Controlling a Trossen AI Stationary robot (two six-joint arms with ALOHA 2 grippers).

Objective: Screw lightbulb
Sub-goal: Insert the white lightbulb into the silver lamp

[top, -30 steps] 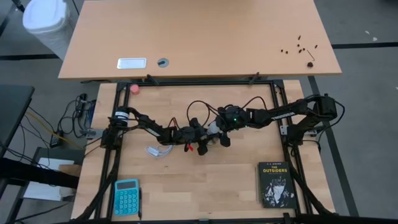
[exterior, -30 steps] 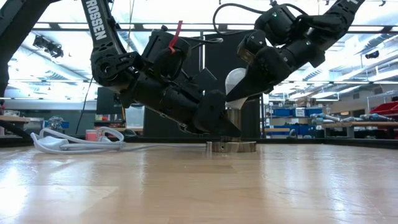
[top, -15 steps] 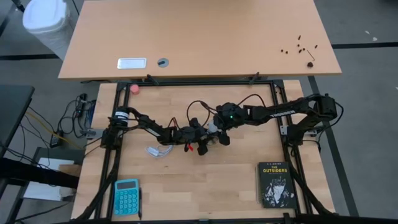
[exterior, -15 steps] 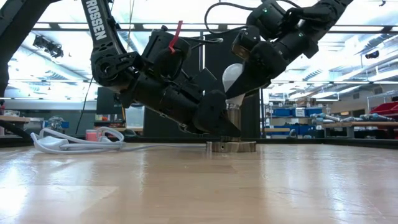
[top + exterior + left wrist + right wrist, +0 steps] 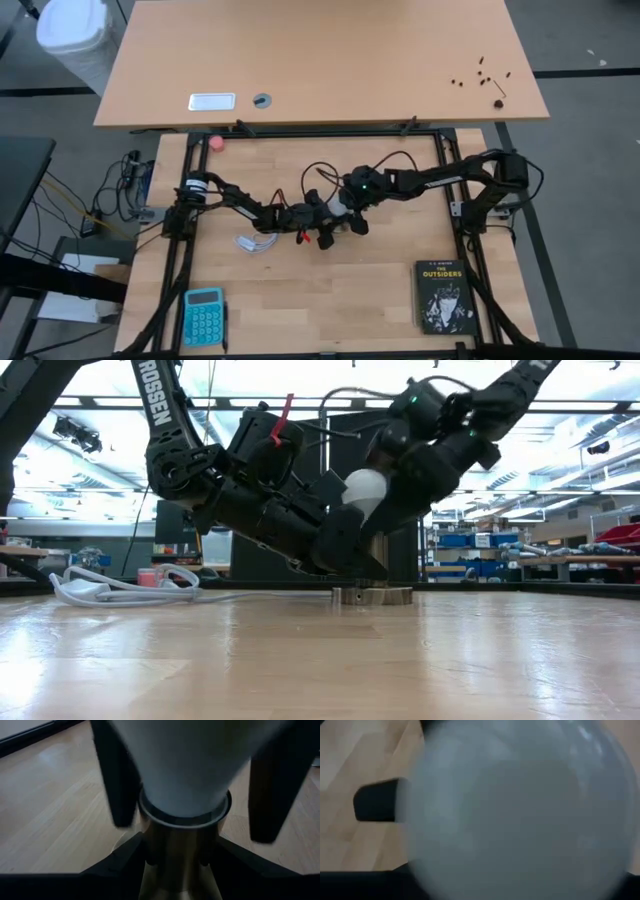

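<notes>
Where the two arms meet at the middle of the desk (image 5: 390, 300), the bulb (image 5: 364, 490) stands in the socket (image 5: 372, 594), its white globe tilted toward the left arm and its narrow neck sunk in the metal collar.

Going left to right in the high view: a teal calculator (image 5: 203, 316) lies at the near left corner of the desk, and a small pink ball (image 5: 216, 142) sits near the far left edge. A coil of white cord (image 5: 256, 242) lies just left of the arms' meeting point.

The left jaws (image 5: 345, 555) come in low from the left and sit down at the socket's metal stem, below the globe. In the left wrist view their two dark tips flank the stem (image 5: 175, 865) closely, one on each side, set about half open; whether they press the metal I cannot tell. The bulb's tapering white neck (image 5: 185, 775) fills the space above them.

The right jaws (image 5: 385, 495) reach in from the right and higher up, part open around the globe. In the low view the white globe shows just left of the dark gripper body. In the right wrist view the frosted globe (image 5: 520, 810) fills nearly the whole picture, with one dark finger (image 5: 377, 807) at its side, so the bulb sits right between the jaws, still open at a middling width.

Farther right, a dark book (image 5: 443, 296) lies near the desk's right corner, well apart from the arms.
</notes>
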